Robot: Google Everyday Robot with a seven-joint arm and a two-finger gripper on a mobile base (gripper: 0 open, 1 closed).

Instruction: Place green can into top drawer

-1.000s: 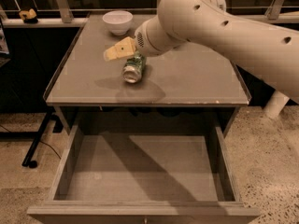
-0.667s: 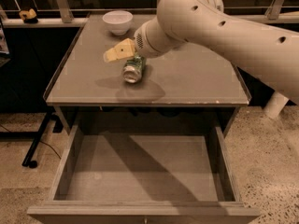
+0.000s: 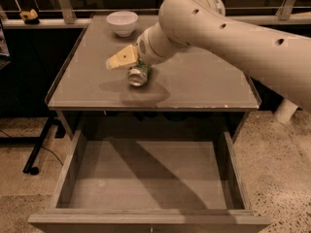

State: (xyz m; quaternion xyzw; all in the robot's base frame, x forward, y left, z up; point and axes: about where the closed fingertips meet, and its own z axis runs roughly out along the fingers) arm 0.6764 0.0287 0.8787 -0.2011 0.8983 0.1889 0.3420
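I see the green can (image 3: 139, 74) tipped on its side, its shiny silver end facing me and its dark green patterned body pointing away. It sits at about 7 o'clock from the counter's middle. My hand (image 3: 130, 66) is right at its 11 o'clock side. The top drawer (image 3: 73, 171), wide, shallow and grey, stands pulled fully open at 6 o'clock below the can.

tool (image 3: 128, 65) at green can (image 3: 139, 75), seemingly dipped slightly lower

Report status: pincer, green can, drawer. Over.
Pincer above the table, at the green can. Can on its side, not yet in the top drawer. Drawer open; white bowl behind, out of the way.
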